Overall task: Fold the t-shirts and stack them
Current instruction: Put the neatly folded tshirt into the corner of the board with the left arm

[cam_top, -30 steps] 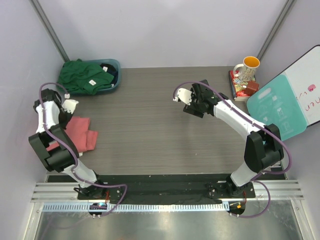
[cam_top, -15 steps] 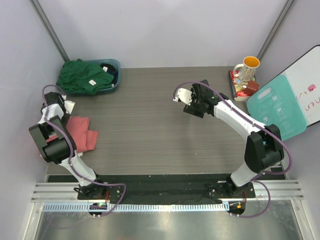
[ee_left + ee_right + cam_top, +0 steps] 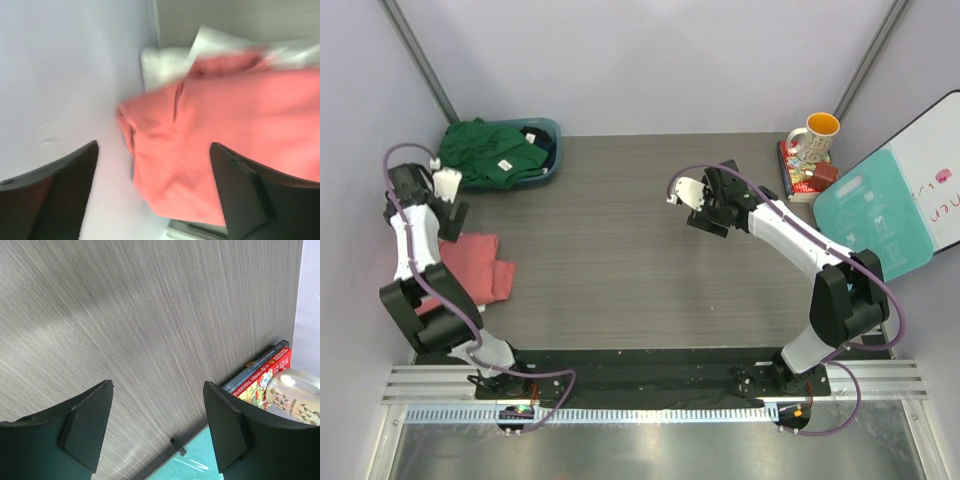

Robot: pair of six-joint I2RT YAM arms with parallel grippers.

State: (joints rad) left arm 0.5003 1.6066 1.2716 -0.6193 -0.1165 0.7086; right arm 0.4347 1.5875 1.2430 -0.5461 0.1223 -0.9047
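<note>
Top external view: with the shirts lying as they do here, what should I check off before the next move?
1. Left pincer open, empty: ok.
2. Right pincer open, empty, over bare table: ok.
3. Coral shirt folded, at the table's left edge: ok.
4. White shirt under it, squarely stacked: cannot tell; only a white edge shows.
5. Green shirt folded: not ok; bunched in the tub.
</note>
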